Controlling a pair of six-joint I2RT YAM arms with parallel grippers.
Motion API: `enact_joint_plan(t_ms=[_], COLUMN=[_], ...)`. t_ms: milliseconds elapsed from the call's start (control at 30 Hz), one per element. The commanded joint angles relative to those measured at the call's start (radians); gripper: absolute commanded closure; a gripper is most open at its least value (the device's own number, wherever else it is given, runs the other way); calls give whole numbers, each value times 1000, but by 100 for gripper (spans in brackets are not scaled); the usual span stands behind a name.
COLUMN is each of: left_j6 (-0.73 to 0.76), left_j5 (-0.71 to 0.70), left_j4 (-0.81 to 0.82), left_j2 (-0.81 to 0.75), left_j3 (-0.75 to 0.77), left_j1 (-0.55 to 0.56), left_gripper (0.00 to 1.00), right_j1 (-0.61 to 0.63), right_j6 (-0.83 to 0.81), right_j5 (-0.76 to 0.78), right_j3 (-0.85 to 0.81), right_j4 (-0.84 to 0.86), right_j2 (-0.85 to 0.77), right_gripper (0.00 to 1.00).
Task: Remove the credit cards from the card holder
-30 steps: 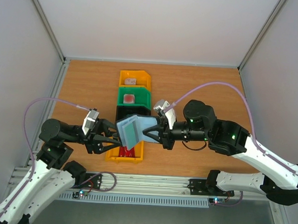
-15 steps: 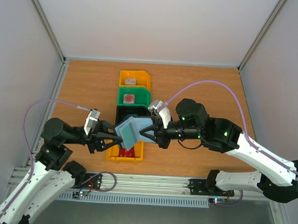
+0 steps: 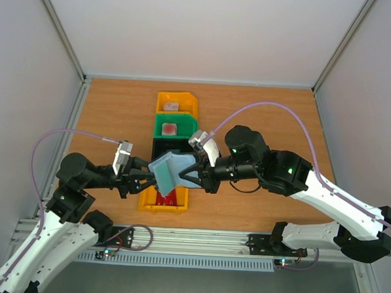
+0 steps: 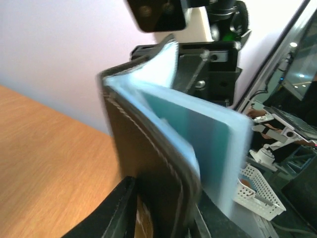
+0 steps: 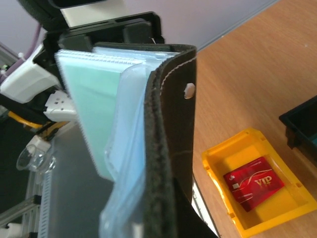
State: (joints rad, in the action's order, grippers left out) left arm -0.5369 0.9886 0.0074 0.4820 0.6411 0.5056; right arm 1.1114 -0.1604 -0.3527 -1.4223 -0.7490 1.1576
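**Card holder [image 3: 171, 171] hung open in mid-air between both arms, over the near yellow bin [image 3: 154, 207].**
The right gripper [image 3: 191, 176] was clamped tight on one black cover. The left gripper [image 3: 149, 181] straddled the other, though its grip could not be told. If the left gripper pinched cover and pockets rather than the teal card [image 5: 94, 114] alone, a pull could wrench the holder loose or drop the card outside the bin.
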Motion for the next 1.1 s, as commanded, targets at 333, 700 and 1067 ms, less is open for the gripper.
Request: enact_joint_plan(t_ms=[333, 700, 1067], left_j6=[28, -53, 426], left_j5=[-62, 15, -747], left_j4=[-81, 78, -756], left_j2=[-6, 19, 137], left_j3=[2, -3, 213], left_j1=[5, 4, 4], left_gripper=[47, 85, 100], right_j1=[2, -18, -103], right_j6=[-23, 2, 101], right_j5=[-102, -64, 349], right_j3=[-31, 45, 27], right_j4=[77, 188, -167], right_j2=[19, 49, -85], right_gripper=[99, 86, 44])
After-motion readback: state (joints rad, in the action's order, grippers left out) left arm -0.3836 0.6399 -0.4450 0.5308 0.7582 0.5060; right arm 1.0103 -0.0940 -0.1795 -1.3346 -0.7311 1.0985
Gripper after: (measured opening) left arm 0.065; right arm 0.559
